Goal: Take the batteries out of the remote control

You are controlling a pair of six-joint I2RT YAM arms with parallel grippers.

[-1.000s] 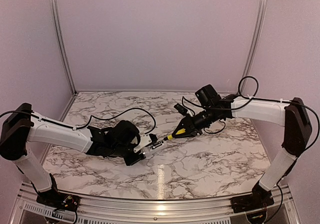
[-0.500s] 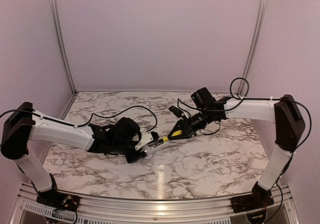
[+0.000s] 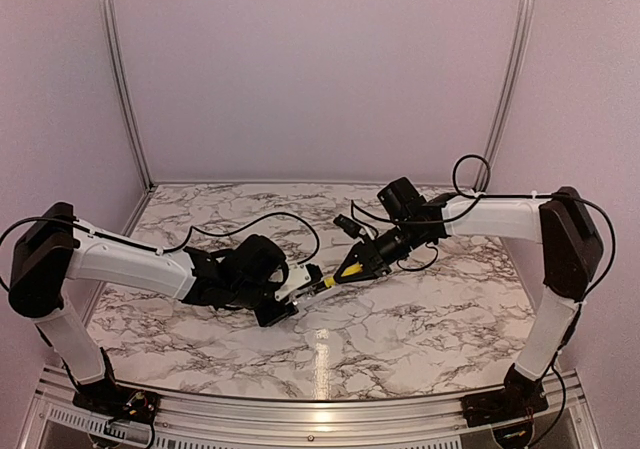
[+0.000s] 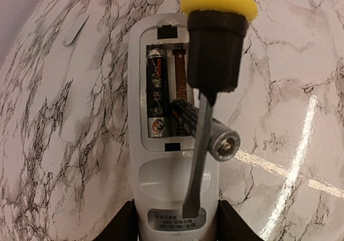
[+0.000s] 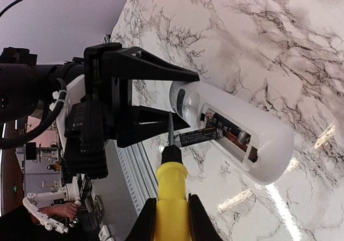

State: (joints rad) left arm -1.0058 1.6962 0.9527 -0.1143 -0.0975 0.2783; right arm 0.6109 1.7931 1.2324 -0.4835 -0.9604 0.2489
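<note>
Over the middle of the marble table (image 3: 430,319), the left claw (image 4: 177,226) is gripping the remote (image 4: 161,184) by its near end, one finger pressing on each long side. The remote is being held above the table, its open battery compartment facing up toward the left wrist camera.

Two batteries are showing in that compartment. The seated battery (image 4: 156,90) is lying flat in the left slot, lengthwise along the remote. The raised battery (image 4: 216,138) is tilting out of the right slot, its far end down inside the compartment and its shiny metal end sticking up past the remote's right edge.

The right claw (image 5: 171,220) is clamping closed on the yellow handle of the screwdriver (image 5: 172,190), fingers on either side of it. The screwdriver is reaching in from the right arm's side, its dark blade running along the remote and crossing just beside the raised battery, with the tip hanging over the label end near the left claw's fingers. Whether the blade is touching that battery cannot be told.

A small pale strip (image 4: 75,29) is lying flat on the table, well apart from the remote.
</note>
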